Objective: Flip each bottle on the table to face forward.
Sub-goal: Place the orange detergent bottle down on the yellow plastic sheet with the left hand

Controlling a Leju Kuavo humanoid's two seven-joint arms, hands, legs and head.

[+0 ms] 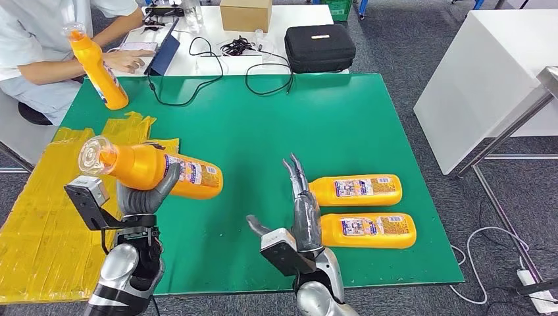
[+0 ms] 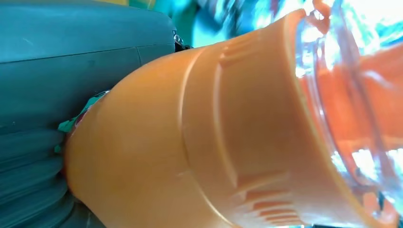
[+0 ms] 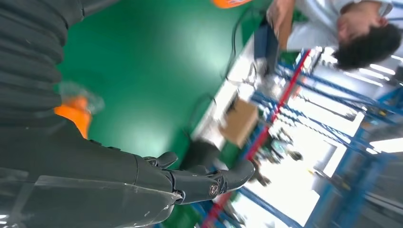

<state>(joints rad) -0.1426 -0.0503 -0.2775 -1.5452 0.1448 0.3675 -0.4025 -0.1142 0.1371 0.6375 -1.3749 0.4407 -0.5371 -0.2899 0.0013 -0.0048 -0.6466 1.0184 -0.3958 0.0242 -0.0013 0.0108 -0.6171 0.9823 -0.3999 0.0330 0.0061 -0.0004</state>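
Left hand (image 1: 146, 197): grips a bottle (image 1: 161, 169), raised on its side over the green mat (image 1: 276, 125). Right hand (image 1: 301, 197): released, fingers straight, beside two lying bottles (image 1: 355, 190). Person (image 1: 39, 39): sits by another.

Both forearms are polished silver, rounded shells ending in black wrist sections. A grey box-shaped camera module sits on a black bracket beside each wrist. The left hand (image 1: 146, 195) and right hand (image 1: 301, 201) are dark grey, with ribbed grey covers and slender, darker fingers (image 3: 223, 179).
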